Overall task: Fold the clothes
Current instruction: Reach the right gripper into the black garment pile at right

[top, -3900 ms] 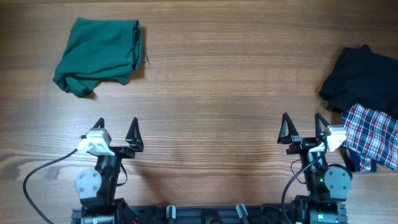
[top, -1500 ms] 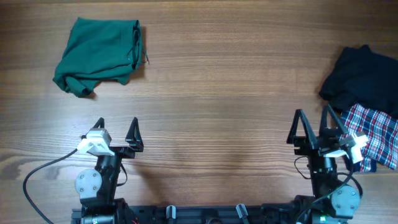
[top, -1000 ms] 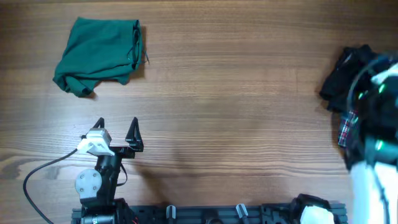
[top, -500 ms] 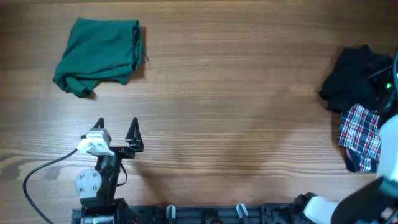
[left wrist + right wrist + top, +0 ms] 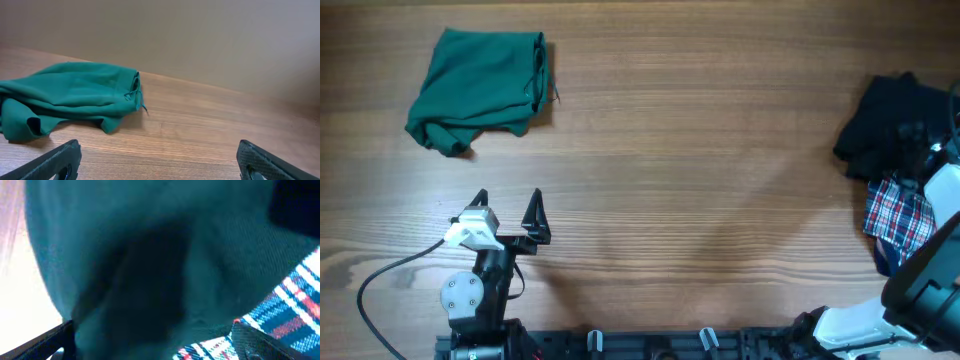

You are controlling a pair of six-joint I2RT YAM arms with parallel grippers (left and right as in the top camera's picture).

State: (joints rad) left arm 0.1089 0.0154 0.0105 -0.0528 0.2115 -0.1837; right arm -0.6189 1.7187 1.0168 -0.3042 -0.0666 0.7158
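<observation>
The black garment lies bunched at the table's right edge and partly covers a plaid garment. My right arm reaches over this pile from the front right. In the right wrist view my right gripper is open. Its fingers spread wide just above the dark cloth, which fills the view, with plaid cloth at the lower right. My left gripper is open and empty at the front left, also seen in the left wrist view.
A crumpled green garment lies at the far left, and it shows ahead of the left gripper in the left wrist view. Bare wooden table spans the middle. A grey wall stands behind the table.
My right arm has left its front rest position and swung right and forward over the black and plaid pile. The left arm and the garments have not moved.
</observation>
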